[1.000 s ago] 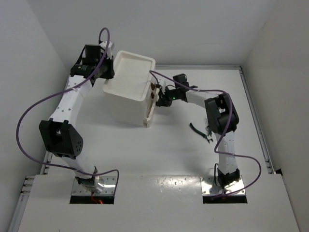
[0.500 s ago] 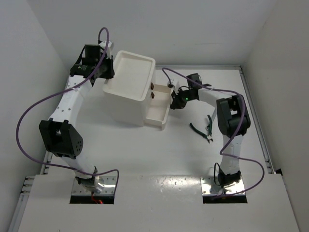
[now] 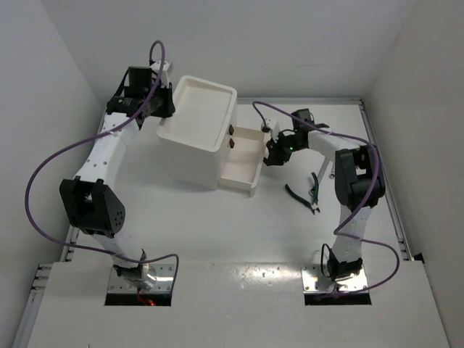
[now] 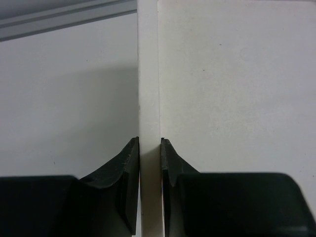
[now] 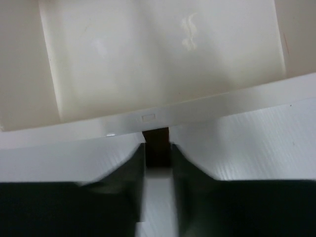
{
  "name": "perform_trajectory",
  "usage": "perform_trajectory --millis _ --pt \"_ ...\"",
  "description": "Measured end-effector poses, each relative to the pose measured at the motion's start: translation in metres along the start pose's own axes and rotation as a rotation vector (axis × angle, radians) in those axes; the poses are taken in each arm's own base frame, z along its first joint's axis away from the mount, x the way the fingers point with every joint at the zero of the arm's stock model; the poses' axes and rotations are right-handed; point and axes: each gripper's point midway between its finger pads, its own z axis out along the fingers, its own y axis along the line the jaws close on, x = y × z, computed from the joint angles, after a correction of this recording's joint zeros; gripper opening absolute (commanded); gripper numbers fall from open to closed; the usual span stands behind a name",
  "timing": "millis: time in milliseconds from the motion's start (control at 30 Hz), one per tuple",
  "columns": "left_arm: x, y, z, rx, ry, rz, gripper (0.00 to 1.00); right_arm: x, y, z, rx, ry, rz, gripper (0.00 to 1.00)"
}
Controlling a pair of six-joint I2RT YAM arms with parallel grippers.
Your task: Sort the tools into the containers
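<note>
L gripper clamped on left rim of drawer unit. R gripper releasing handle of drawer, which is pulled out rt of unit. Dark pliers lie further rt of unit.

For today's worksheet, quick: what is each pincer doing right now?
Left pincer: closed on the drawer unit's tray rim.
Right pincer: letting go of the open drawer's handle.
</note>
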Motion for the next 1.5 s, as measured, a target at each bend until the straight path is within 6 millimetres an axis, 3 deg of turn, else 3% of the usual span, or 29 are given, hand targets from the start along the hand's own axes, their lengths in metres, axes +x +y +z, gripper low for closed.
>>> perform_trajectory --millis 100,200,333,367,500,700,867,1033,1500 --pt "0.000 0.000 0.000 0.003 -0.001 0.000 0.01 0.010 -0.003 -0.011 0.026 0.025 0.019 0.56" --pt "0.000 0.000 0.001 0.003 -0.001 0.000 0.17 0.016 -0.007 -0.029 0.066 0.035 0.035 0.68" --pt "0.001 -0.001 0.001 0.005 0.004 -0.004 0.40 0.014 -0.015 -0.049 0.119 0.029 0.040 0.68" --pt "0.010 0.000 0.005 0.005 0.034 -0.015 0.49 0.013 -0.016 -0.053 0.127 0.026 0.047 0.67" --pt "0.009 -0.003 0.012 0.027 0.026 -0.035 0.68 0.006 -0.014 -0.072 0.156 0.012 0.069 0.62" --pt "0.010 -0.008 0.011 0.061 0.028 -0.043 0.71 0.013 -0.011 -0.119 0.252 0.030 0.161 0.56" --pt "0.012 -0.010 0.006 0.072 0.023 -0.045 0.73 0.042 -0.004 -0.142 0.306 0.101 0.284 0.56" --pt "0.013 -0.013 -0.011 0.070 -0.018 -0.054 0.79 0.069 0.009 -0.147 0.294 0.189 0.390 0.54" --pt "-0.059 -0.014 -0.065 0.045 -0.294 -0.008 0.88 0.113 0.022 -0.134 0.270 0.328 0.533 0.54"
